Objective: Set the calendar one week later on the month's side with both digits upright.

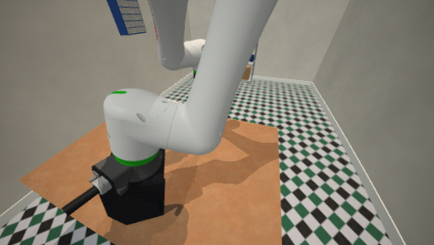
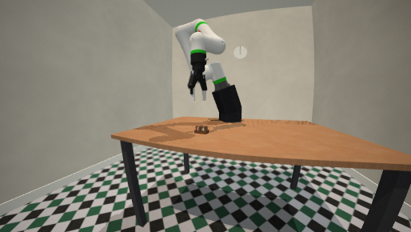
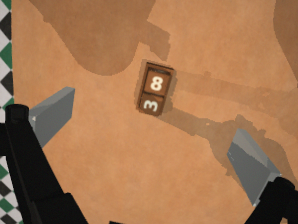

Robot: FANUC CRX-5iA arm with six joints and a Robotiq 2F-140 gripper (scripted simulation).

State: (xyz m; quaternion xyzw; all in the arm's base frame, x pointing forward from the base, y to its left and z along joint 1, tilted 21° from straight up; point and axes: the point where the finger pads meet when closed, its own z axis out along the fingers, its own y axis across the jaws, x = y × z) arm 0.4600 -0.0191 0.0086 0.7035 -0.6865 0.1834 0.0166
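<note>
The calendar is a small brown tray with two dark cubes side by side in it. In the wrist view their top faces read 8 and 3. The tray stands flat on the wooden table, small in the exterior view. My gripper is open and empty, high above the tray, with the tray between and beyond the two grey fingertips. It also shows in the exterior view. The side with the month's name is not readable in any view.
The robot's black base stands on the table behind the tray. The table's edge and the chequered floor lie to the left in the wrist view. The arm fills the top view and hides the tray there.
</note>
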